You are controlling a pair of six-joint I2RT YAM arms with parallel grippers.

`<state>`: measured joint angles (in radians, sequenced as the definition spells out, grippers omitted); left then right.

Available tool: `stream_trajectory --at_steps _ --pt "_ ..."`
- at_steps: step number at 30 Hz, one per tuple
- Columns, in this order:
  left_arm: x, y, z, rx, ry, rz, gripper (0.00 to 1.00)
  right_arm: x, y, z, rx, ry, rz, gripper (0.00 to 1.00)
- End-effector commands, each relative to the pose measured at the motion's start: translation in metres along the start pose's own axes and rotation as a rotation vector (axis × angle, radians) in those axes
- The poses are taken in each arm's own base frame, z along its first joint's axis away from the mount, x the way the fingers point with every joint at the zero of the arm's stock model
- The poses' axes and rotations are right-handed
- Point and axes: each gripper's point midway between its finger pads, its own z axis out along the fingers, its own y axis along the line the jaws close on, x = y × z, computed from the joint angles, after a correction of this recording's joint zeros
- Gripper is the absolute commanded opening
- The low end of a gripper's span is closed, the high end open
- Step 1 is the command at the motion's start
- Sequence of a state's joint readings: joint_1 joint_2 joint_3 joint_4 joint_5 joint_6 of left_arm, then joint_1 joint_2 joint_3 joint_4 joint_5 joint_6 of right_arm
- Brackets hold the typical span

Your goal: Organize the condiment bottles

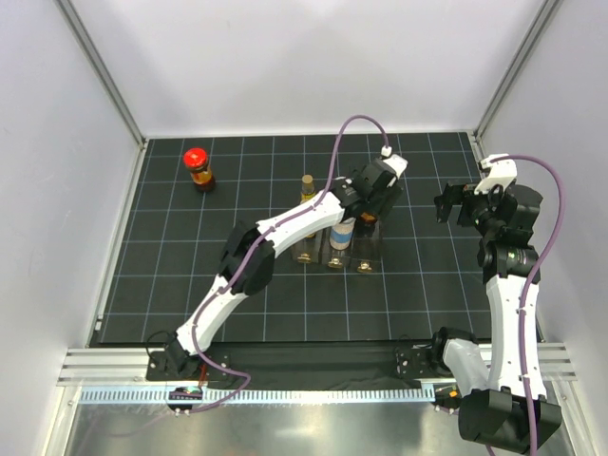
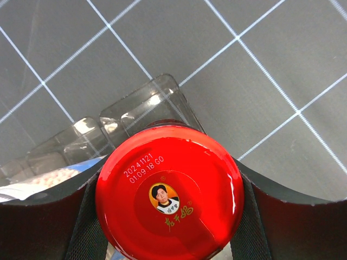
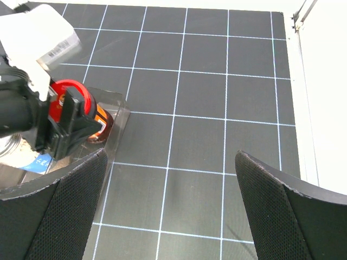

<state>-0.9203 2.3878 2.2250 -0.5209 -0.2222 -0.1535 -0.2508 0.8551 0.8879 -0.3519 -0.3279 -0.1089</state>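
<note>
My left gripper (image 1: 369,201) is shut on an amber jar by its red cap (image 2: 169,192) and holds it upright at the right end slot of the clear rack (image 2: 135,111); the jar (image 3: 81,111) also shows in the right wrist view. I cannot tell whether it rests on the slot floor. A white, blue-labelled bottle (image 1: 342,232) stands in the rack beside it. A slim yellow-labelled bottle with a brown cap (image 1: 307,186) stands in the rack's left end slot. A second red-capped jar (image 1: 198,167) stands alone at the far left. My right gripper (image 1: 454,204) is open and empty, right of the rack.
The black gridded mat (image 1: 427,275) covers the table. White walls and metal posts (image 1: 494,104) close in the back and sides. The left arm (image 1: 285,228) stretches diagonally across the mat's middle. The mat's right edge (image 3: 295,108) is near my right gripper.
</note>
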Motion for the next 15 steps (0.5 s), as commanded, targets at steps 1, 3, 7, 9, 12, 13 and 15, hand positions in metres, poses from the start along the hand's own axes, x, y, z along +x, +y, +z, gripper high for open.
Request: stream_trajectory --at_steps 1,3,7,9,12,13,15 --pt "-0.078 0.008 -0.023 -0.014 -0.225 -0.050 0.27 -0.011 0.000 0.000 -0.005 -0.049 -0.006 1.00" --pt "-0.076 0.008 -0.022 -0.016 -0.221 -0.048 0.32 -0.011 0.001 0.000 -0.007 -0.046 -0.004 1.00" --pt "-0.075 0.008 -0.021 -0.017 -0.219 -0.052 0.52 -0.011 0.001 0.000 -0.010 -0.046 -0.004 1.00" --pt "-0.075 0.007 -0.021 -0.015 -0.219 -0.057 0.66 -0.011 0.001 0.000 -0.011 -0.048 -0.006 1.00" --pt "-0.079 0.007 -0.023 -0.013 -0.230 -0.067 0.80 -0.011 0.001 -0.001 -0.010 -0.049 -0.006 1.00" --pt "-0.082 0.007 -0.026 -0.011 -0.237 -0.068 0.81 -0.012 0.001 0.000 -0.010 -0.051 -0.005 1.00" --pt "-0.086 0.007 -0.029 -0.009 -0.247 -0.074 0.85 -0.011 0.001 0.000 -0.011 -0.049 -0.005 1.00"
